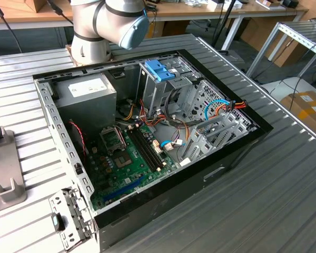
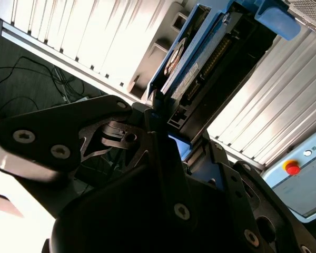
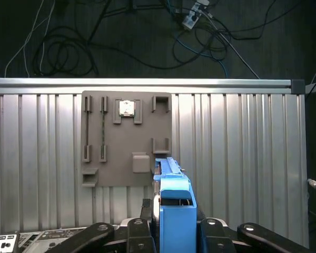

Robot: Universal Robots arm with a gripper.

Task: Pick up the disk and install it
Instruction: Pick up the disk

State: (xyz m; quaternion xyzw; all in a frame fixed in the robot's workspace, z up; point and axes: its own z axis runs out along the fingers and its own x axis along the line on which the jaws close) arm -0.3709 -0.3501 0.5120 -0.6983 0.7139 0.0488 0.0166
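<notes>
Ribbed aluminium table (image 1: 284, 200) is seen in the exterior view, with grooves running along its length. An open black computer case (image 1: 200, 184) is laid flat on it, roughly mid-table, with the open side up. A grey fixture plate (image 1: 2, 174) with raised slots and brackets is laid flat at the exterior view's left (cut by the frame edge), apart from the case. The arm's round base (image 1: 89, 50) is mounted at the table's far side, just behind the case. In the first wrist view the same ribbed surface (image 3: 242, 158) is seen from above, with the plate (image 3: 126, 142) lying flat on it near the table's edge rail (image 3: 147, 83).
</notes>
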